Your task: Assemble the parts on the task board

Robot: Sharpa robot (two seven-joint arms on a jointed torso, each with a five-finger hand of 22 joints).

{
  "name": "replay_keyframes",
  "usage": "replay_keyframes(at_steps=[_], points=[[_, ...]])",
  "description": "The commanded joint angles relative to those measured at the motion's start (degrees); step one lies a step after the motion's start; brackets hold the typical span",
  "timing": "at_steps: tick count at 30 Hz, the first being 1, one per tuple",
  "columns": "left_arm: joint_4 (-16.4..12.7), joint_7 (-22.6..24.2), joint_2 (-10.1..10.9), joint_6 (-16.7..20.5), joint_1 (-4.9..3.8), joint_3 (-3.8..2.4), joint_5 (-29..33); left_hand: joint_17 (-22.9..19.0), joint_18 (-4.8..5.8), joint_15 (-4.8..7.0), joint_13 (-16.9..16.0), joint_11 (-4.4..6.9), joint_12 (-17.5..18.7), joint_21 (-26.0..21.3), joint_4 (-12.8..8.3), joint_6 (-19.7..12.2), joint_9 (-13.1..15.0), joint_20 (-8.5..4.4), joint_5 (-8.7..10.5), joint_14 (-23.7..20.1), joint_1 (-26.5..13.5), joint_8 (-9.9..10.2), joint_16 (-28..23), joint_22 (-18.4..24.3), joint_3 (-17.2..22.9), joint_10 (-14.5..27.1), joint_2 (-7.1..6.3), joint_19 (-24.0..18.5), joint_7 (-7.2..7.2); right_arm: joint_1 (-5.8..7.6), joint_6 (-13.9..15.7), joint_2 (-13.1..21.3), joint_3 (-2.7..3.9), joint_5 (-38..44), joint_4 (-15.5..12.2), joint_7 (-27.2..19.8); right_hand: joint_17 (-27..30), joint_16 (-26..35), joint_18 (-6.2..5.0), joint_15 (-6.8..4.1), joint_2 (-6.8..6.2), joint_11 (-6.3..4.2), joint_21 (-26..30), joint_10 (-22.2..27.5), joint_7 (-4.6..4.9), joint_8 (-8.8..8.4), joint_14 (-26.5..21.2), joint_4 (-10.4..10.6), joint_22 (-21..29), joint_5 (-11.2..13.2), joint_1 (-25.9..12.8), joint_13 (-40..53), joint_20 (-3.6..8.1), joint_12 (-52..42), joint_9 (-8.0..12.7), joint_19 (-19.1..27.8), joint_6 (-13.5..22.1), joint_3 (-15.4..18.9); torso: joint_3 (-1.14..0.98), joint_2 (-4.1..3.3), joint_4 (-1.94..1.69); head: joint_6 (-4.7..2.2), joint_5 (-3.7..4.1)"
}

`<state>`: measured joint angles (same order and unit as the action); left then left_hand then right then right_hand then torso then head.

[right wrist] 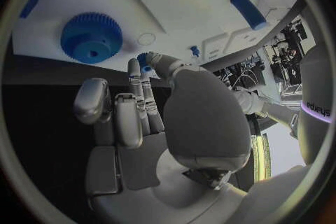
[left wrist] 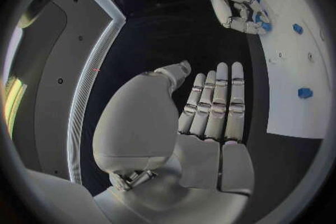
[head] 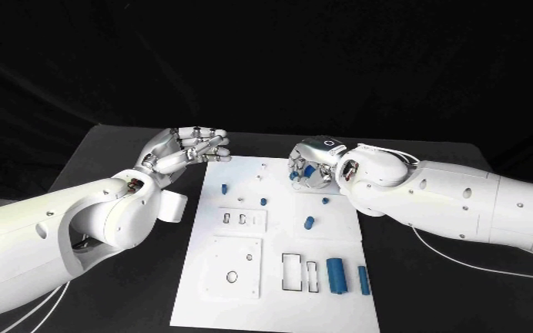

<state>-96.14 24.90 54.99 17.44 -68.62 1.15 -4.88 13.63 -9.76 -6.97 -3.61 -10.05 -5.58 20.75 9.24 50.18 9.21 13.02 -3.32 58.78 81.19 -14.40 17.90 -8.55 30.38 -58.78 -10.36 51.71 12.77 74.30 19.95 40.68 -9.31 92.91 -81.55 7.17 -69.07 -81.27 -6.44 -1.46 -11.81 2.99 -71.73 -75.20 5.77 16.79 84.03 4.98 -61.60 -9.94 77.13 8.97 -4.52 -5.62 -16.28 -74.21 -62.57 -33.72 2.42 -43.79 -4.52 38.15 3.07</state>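
Left hand [head: 189, 148] empty, fingers straight and together, over black surface [head: 111, 156] beside white flat task board [head: 278, 256]. Right hand [head: 314, 165] pinching small blue plastic part [right wrist: 145, 59] at board's far edge, near blue toothed gear [right wrist: 91, 36].
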Motion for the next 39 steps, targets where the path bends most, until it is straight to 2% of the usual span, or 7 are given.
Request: replay_keyframes(at_steps=[1,6,10,13,24,29,39], points=[[0.0,0.0,-0.1,-0.7,-0.07,-0.05,0.0,0.1,-0.65,-0.2,-0.1,-0.35,0.2,0.4,0.0,-0.5,-0.1,0.03,0.24,0.3,-0.2,0.4,-0.3,0.0,0.3,-0.1,0.34,0.1,1.2,0.0,4.1,-0.1,0.03,0.5,-0.5,1.5,0.4,-0.2,0.5,-0.52,1.24,-0.9,0.3,-1.3,0.03,2.51,2.4,-0.5,0.3,-0.8,0.7,0.4,0.26,0.2,-5.6,0.2,0.4,-0.9,0.04,0.0,-0.06,-0.12,-0.01],[0.1,-0.1,-0.1,-0.6,-0.08,-0.05,0.0,0.1,-0.66,-0.2,-0.1,-0.35,0.3,0.4,-0.1,-0.5,-0.1,0.02,0.24,0.3,-0.1,0.4,-0.3,0.0,0.4,-0.1,0.35,0.1,1.2,0.23,6.2,-1.6,0.08,0.8,0.4,3.2,0.7,-0.1,0.44,-0.44,0.98,-0.79,0.5,-1.0,0.12,2.85,2.3,-0.7,0.6,-0.9,0.5,0.5,0.23,0.5,-6.1,0.5,0.7,-1.1,-0.02,-0.09,-0.14,-0.19,-0.18],[0.2,0.0,-0.1,-0.5,-0.08,-0.05,0.0,0.1,-0.66,-0.2,-0.1,-0.35,0.3,0.4,-0.2,-0.5,-0.1,0.01,0.24,0.3,-0.1,0.4,-0.3,0.0,0.4,-0.2,0.37,0.1,1.21,0.41,7.2,-3.5,0.14,1.5,2.1,4.6,0.7,-0.1,0.44,-0.41,0.95,-0.76,0.5,-1.0,0.11,2.98,2.3,-0.6,0.5,-0.7,0.3,0.5,0.21,0.5,-6.4,0.5,0.8,-1.1,0.05,-0.14,-0.31,-0.14,-0.26],[0.1,0.0,-0.1,-0.5,-0.09,-0.05,0.0,0.1,-0.66,-0.2,-0.1,-0.35,0.4,0.4,-0.2,-0.5,-0.1,0.01,0.24,0.3,0.0,0.4,-0.3,0.0,0.5,-0.2,0.41,0.1,1.21,0.52,7.5,-5.1,0.18,1.8,3.5,5.1,0.7,-0.1,0.46,-0.4,0.88,-0.76,0.5,-1.1,0.07,3.15,2.3,-0.6,0.4,-0.5,0.0,0.6,0.18,0.5,-6.6,0.5,1.0,-1.2,0.05,-0.18,-0.27,-0.2,-0.34],[0.1,0.4,-0.4,-0.2,-0.13,-0.06,0.0,0.3,-0.67,-0.17,-0.1,-0.34,0.5,0.5,-0.5,-0.4,-0.1,-0.03,0.23,0.4,0.1,0.4,-0.4,0.0,0.7,-0.3,0.58,0.1,1.21,0.55,6.3,-9.0,0.25,1.4,6.2,5.7,0.4,-0.3,0.46,-0.38,0.74,-0.77,0.5,-1.1,-0.01,3.43,2.4,-0.3,0.3,0.2,-0.6,0.8,0.14,0.6,-7.1,0.5,1.3,-1.3,0.1,-0.46,-0.33,-0.18,-0.35],[0.2,0.5,-0.4,-0.3,-0.27,-0.06,0.1,0.3,-0.66,-0.18,-0.1,-0.36,0.5,0.6,-0.5,-0.4,-0.1,-0.02,0.24,0.4,0.0,0.4,-0.4,0.0,0.7,-0.3,0.53,0.1,1.23,0.31,5.6,-9.8,0.26,1.3,6.4,5.7,0.5,-0.3,0.45,-0.38,0.64,-0.77,0.5,-1.1,-0.03,3.47,2.4,-0.3,0.3,0.2,-0.8,0.8,0.13,0.7,-7.2,0.5,1.4,-1.3,0.08,-0.57,-0.26,-0.2,-0.57],[0.3,0.4,-0.4,-0.5,-0.47,-0.06,0.1,0.3,-0.66,-0.18,-0.1,-0.36,0.5,0.6,-0.5,-0.4,-0.1,-0.02,0.24,0.4,0.0,0.4,-0.4,0.0,0.7,-0.3,0.53,0.1,1.23,0.12,5.2,-10.8,0.26,1.3,7.3,5.9,0.5,-0.3,0.43,-0.38,0.54,-0.77,0.6,-1.1,-0.03,3.51,2.4,-0.2,0.4,0.3,-0.9,0.9,0.13,0.7,-7.3,0.6,1.5,-1.3,0.12,-0.57,-0.43,-0.01,-0.72]])
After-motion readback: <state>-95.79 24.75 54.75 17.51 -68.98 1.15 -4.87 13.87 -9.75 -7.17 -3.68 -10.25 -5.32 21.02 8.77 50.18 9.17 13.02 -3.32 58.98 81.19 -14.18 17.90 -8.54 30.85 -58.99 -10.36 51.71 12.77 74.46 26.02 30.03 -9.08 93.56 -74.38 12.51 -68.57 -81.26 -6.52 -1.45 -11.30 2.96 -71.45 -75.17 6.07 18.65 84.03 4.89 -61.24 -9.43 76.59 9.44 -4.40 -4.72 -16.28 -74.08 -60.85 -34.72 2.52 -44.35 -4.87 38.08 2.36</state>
